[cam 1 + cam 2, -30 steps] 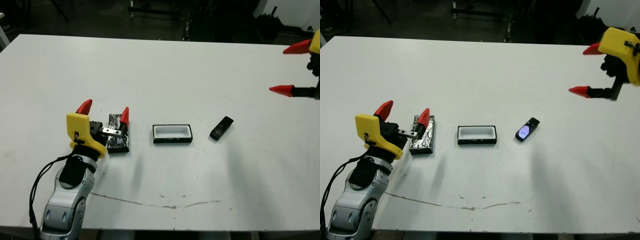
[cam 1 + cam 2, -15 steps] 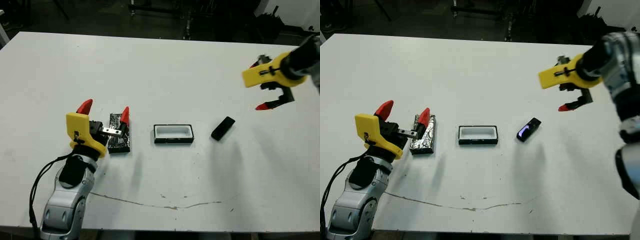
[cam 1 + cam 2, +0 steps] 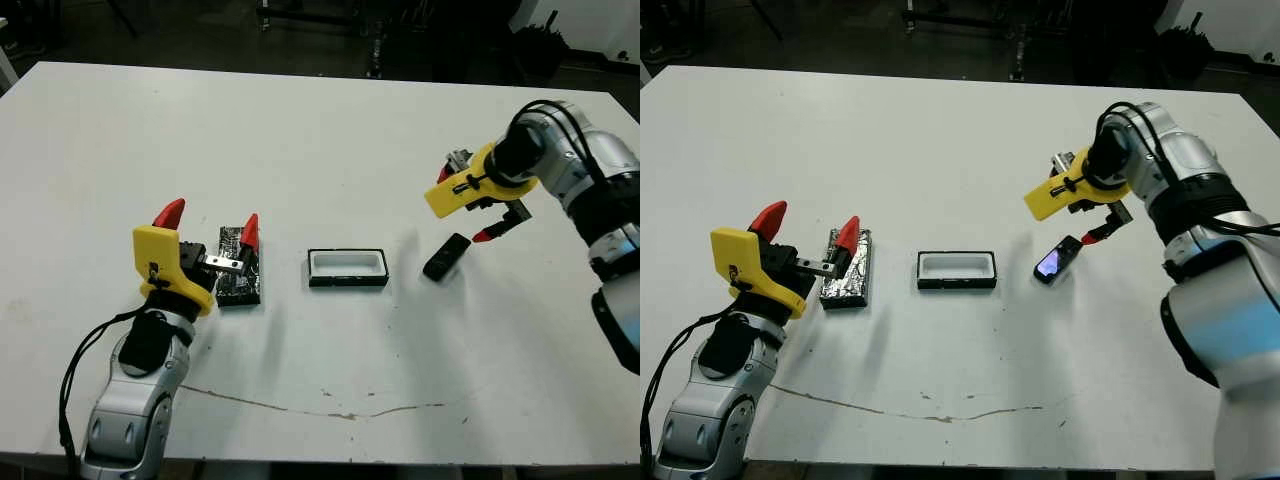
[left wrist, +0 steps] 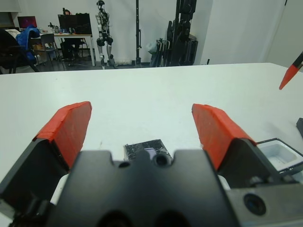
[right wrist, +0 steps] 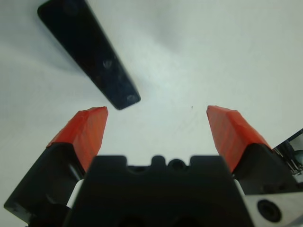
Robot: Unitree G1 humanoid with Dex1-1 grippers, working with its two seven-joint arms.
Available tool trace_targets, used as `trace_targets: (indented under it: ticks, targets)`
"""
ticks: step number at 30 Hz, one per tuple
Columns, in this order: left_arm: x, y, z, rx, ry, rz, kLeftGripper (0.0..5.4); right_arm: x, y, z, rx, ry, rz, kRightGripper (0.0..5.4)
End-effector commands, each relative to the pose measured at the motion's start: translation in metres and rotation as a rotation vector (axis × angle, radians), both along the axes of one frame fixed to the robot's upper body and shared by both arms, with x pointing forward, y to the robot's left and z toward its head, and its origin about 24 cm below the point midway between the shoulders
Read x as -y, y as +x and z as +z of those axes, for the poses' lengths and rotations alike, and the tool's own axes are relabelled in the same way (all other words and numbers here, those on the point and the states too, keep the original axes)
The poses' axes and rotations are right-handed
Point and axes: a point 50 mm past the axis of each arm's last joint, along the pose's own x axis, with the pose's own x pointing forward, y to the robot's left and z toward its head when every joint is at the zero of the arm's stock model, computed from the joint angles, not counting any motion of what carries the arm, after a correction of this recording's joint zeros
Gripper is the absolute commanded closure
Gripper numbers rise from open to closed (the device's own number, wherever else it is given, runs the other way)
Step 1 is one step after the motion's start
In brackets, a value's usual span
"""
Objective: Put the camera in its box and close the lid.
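Both sets of jaws stand wide open and empty. The right gripper [image 3: 1092,205] hangs low over the bench [image 3: 320,130], just beside the camera [image 3: 445,257], which lies flat on the bench right of the box [image 3: 348,268]. In the right wrist view the camera [image 5: 87,51] sits off to one side of the jaws, beyond one fingertip [image 5: 87,125], not between them; its long axis runs diagonally, so I'd say the right arm must shift over and square up to it. The left gripper [image 3: 208,228] hovers over the lid [image 3: 238,270], well apart from the camera.
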Motion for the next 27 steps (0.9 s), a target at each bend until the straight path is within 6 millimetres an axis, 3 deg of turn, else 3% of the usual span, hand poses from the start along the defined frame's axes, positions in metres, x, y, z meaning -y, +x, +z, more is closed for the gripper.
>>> trace_targets:
  ticks: [1, 12, 27]
  targets:
    - [0.001, -0.001, -0.003, -0.015, 0.006, 0.007, 0.01, -0.005, 0.000, -0.004, -0.014, 0.005, 0.021, 0.00]
    - [0.001, -0.002, -0.004, -0.013, -0.003, 0.010, 0.01, -0.019, -0.002, -0.019, -0.057, -0.045, 0.106, 0.00]
    - [0.001, -0.002, -0.004, -0.009, -0.003, 0.007, 0.01, -0.015, -0.004, -0.018, -0.091, -0.055, 0.085, 0.00]
